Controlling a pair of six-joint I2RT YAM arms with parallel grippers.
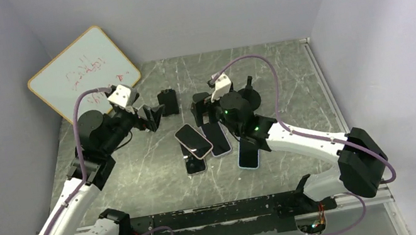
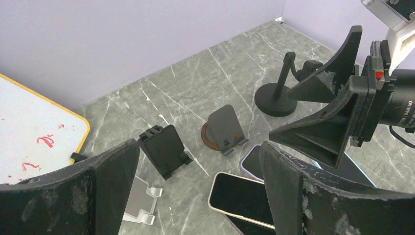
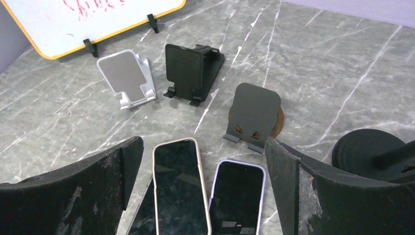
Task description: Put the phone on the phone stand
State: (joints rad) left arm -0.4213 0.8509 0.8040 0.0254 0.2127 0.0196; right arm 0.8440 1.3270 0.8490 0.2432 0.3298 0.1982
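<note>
Three phones lie face up in the middle of the table: a cream-cased phone (image 1: 193, 140) (image 3: 178, 186), a purple-cased phone (image 1: 217, 139) (image 3: 238, 195) to its right, and a dark phone (image 1: 194, 162) partly beneath the cream one. A light phone (image 1: 249, 157) lies under my right forearm. Behind them stand a silver stand (image 3: 128, 78), a black stand (image 1: 168, 102) (image 3: 188, 73) and a grey stand on a brown disc (image 3: 254, 115) (image 2: 226, 129). My left gripper (image 1: 151, 115) (image 2: 199, 147) hovers open near the black stand. Above the phones' far ends my right gripper (image 1: 199, 109) (image 3: 203, 144) is open and empty.
A whiteboard (image 1: 82, 71) with red marks leans at the back left. A black round-base pole stand (image 1: 248, 95) (image 2: 279, 95) sits behind the right gripper. The two grippers hang close together. Grey walls close the table on three sides.
</note>
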